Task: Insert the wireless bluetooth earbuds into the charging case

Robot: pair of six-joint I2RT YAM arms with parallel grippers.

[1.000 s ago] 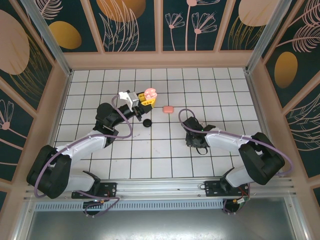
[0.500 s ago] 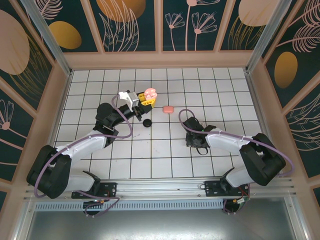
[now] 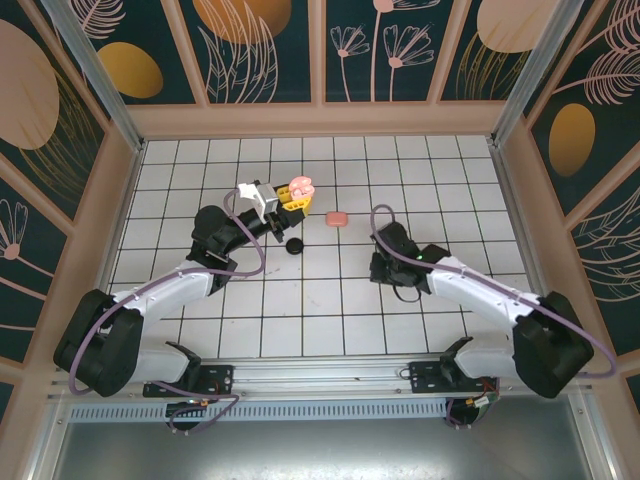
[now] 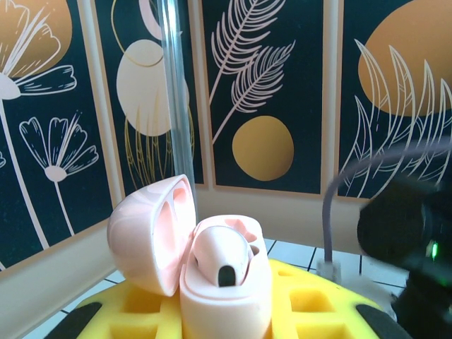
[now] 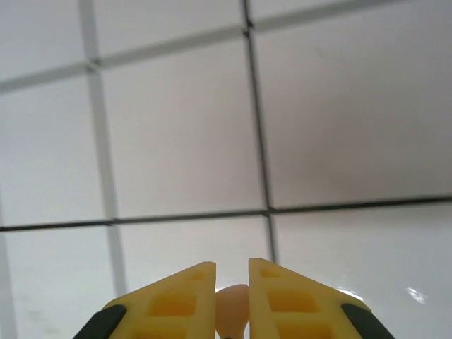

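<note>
Right tool (image 5: 232, 270) pinches a pink earbud (image 5: 232, 311); left tool (image 3: 293, 198) holds the open case (image 4: 226, 289). Next I bring them together.

Glossy pink plastic case (image 4: 226, 296); matt yellow plastic right tool (image 5: 232, 272); smooth pink plastic earbud (image 5: 232, 318); glossy white tiles (image 5: 183, 134).

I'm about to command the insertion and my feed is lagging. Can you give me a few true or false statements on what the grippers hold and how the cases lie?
1. The left gripper holds the open pink case, with its lid swung aside. True.
2. That case is empty. False: a seated earbud sits in it.
3. The right gripper pinches a pale pink earbud. True.
4. The closed pink case is stacked on the black case. False: they lie apart on the table.
</note>
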